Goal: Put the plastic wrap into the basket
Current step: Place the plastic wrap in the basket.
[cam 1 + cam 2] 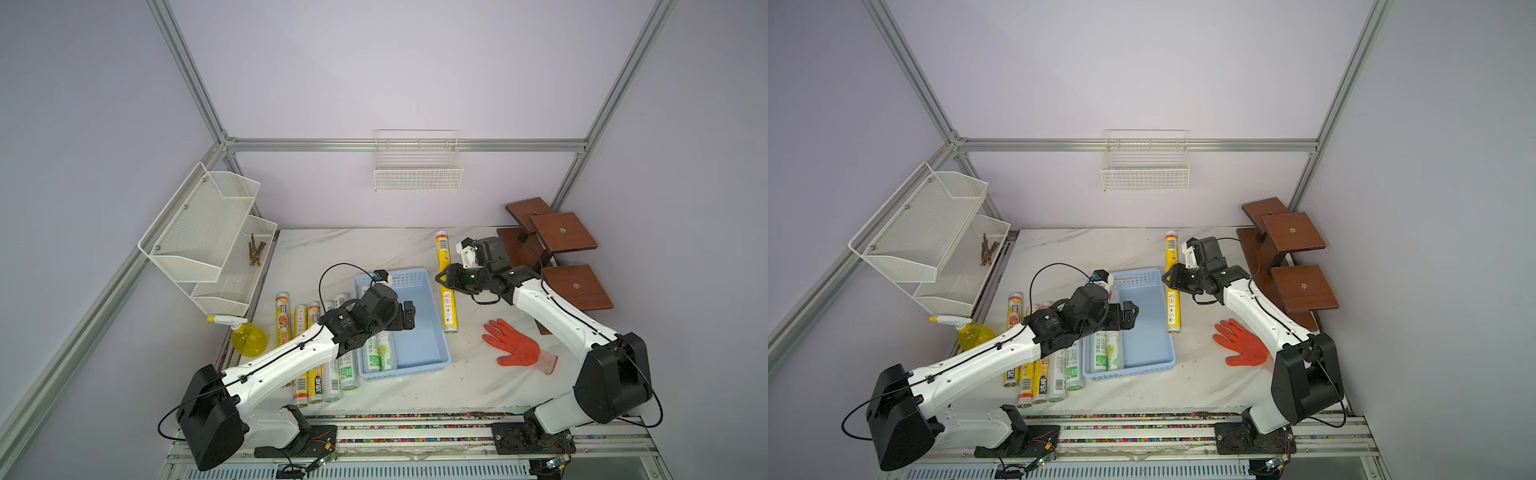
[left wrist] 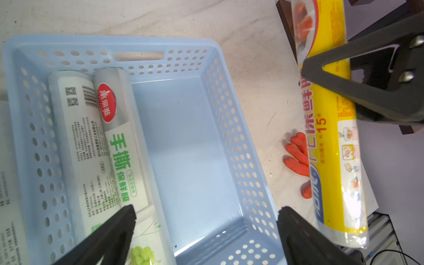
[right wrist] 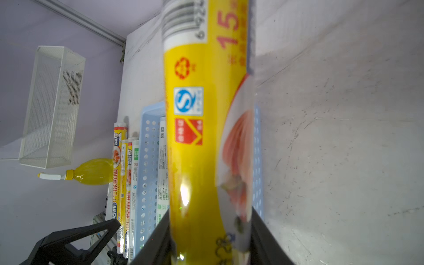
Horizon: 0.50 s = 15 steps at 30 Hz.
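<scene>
In a top view, the right pincer [image 1: 445, 279] is clamped across a long slim yellow roll of plastic wrap [image 1: 448, 309], gripping it near its middle. That roll runs twelve to six, just beside the shallow light-blue perforated plastic basket [image 1: 419, 338], at its three o'clock. The left pincer [image 1: 405, 316] hangs over the basket, jaws spread wide and empty.

Both top views agree. Two white rolls with green print [image 1: 1108, 353] lie along the basket's [image 1: 1148, 336] nine o'clock side. A row of yellow and white rolls [image 1: 1038, 378] lies on the table further out at nine, and an orange glove [image 1: 1241, 345] lies at four.

From the left wrist, the open left pincer [image 2: 206, 210] frames bare basket floor [image 2: 188, 149], with the white rolls [image 2: 110, 146] beside one finger. The yellow roll [image 2: 330, 149] is outside the basket wall.

From the right wrist, the yellow roll [image 3: 206, 137] is pinched between both black fingers [image 3: 263, 241], with the basket [image 3: 149, 160] behind it.
</scene>
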Motion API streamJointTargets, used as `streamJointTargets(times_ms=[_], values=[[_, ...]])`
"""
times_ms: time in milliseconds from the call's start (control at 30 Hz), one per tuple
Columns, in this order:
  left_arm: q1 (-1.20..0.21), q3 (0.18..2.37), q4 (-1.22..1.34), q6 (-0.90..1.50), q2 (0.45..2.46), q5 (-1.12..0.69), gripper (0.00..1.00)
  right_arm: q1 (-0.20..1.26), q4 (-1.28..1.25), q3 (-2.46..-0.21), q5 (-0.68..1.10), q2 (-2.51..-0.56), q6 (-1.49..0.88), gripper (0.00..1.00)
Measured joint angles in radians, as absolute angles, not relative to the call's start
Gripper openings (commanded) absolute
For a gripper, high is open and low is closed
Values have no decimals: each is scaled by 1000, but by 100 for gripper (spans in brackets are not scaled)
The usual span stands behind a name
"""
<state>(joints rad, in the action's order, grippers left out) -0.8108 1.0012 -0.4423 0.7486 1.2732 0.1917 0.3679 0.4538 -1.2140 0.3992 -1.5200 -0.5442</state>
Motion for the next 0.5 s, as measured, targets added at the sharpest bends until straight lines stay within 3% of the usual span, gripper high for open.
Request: streamJointTargets(times_ms=[500], values=[[-767, 863, -459, 802, 1087, 300, 100, 511, 249, -1135, 443, -1592, -702, 32]])
